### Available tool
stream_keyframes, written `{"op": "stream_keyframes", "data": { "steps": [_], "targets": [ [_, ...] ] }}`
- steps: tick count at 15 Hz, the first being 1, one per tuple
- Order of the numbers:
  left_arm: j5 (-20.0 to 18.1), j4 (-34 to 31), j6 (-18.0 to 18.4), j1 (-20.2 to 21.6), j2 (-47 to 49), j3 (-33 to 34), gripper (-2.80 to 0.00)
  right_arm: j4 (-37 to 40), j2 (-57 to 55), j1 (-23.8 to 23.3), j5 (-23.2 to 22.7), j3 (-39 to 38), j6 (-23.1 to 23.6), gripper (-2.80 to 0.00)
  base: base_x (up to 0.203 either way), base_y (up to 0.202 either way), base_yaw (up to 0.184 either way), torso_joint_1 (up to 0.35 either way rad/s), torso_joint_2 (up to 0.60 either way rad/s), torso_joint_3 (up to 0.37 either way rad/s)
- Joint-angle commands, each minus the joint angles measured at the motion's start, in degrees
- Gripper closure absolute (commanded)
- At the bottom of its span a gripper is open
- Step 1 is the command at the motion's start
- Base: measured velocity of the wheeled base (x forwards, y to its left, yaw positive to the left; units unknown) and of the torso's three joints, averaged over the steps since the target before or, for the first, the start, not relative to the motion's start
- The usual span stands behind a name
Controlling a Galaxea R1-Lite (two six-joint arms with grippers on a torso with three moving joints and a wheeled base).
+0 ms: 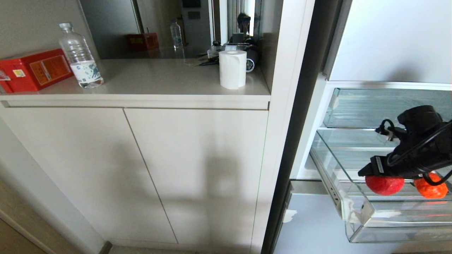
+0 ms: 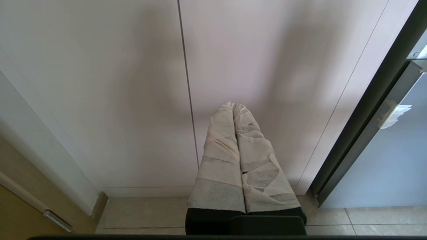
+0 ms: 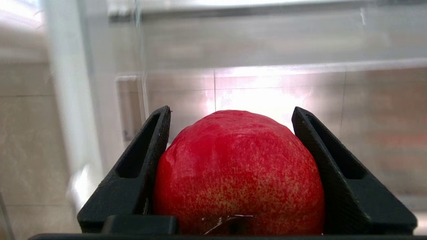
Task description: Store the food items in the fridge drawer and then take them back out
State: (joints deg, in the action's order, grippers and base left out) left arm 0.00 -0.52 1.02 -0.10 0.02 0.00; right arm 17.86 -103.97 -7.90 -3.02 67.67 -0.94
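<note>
My right gripper (image 1: 383,176) reaches into the pulled-out fridge drawer (image 1: 370,215), a clear bin with white tape scraps at its front left corner. It is shut on a red speckled food item (image 1: 385,185). In the right wrist view both black fingers (image 3: 146,160) press the sides of the food item (image 3: 237,173). I cannot tell whether it rests on the drawer floor. A second, orange-red food item (image 1: 431,189) lies just right of it in the drawer, partly behind the arm's cable. My left gripper (image 2: 233,106) hangs shut and idle, facing the cabinet doors.
Another clear bin (image 1: 353,116) sits above the drawer in the fridge. Left of the fridge stands a white cabinet (image 1: 194,169); its counter holds a red box (image 1: 33,70), a water bottle (image 1: 80,58) and a paper roll (image 1: 232,68). A tiled floor (image 2: 146,213) lies below.
</note>
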Motion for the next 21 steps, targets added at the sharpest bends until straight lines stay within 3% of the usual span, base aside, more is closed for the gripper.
{"op": "stream_keyframes", "data": {
  "steps": [1, 9, 13, 15, 18, 21],
  "targets": [
    [0.0, 0.0, 0.0, 0.0, -0.1, 0.0, 0.00, -0.4, 10.9, 0.0, 0.0, -5.6, 0.0, 0.00, 0.000, 0.000, 0.000, 0.000, 0.00, 0.000],
    [0.0, 0.0, 0.0, 0.0, -0.1, 0.0, 0.00, -0.8, 40.8, 0.0, 0.6, -17.4, 0.4, 0.00, 0.000, 0.000, 0.000, 0.000, 0.00, 0.000],
    [0.0, 0.0, 0.0, 0.0, -0.1, 0.0, 0.00, -0.8, 54.5, -0.3, 3.3, -22.5, 1.0, 0.00, 0.000, 0.000, 0.000, 0.000, 0.00, 0.000],
    [0.0, 0.0, 0.0, 0.0, -0.1, 0.0, 0.00, -2.1, 55.0, -0.8, 7.0, -23.5, -1.3, 0.00, 0.000, 0.000, 0.000, 0.000, 0.00, 0.000],
    [0.0, 0.0, 0.0, 0.0, -0.1, 0.0, 0.00, -8.1, 49.7, -1.7, 7.6, -23.7, -5.2, 0.00, 0.000, 0.000, 0.000, 0.000, 0.00, 0.000],
    [0.0, 0.0, 0.0, 0.0, -0.1, 0.0, 0.00, -11.8, 48.8, -9.0, 7.6, -23.4, -8.9, 0.00, 0.000, 0.000, 0.000, 0.000, 0.00, 0.000]
  ]
}}
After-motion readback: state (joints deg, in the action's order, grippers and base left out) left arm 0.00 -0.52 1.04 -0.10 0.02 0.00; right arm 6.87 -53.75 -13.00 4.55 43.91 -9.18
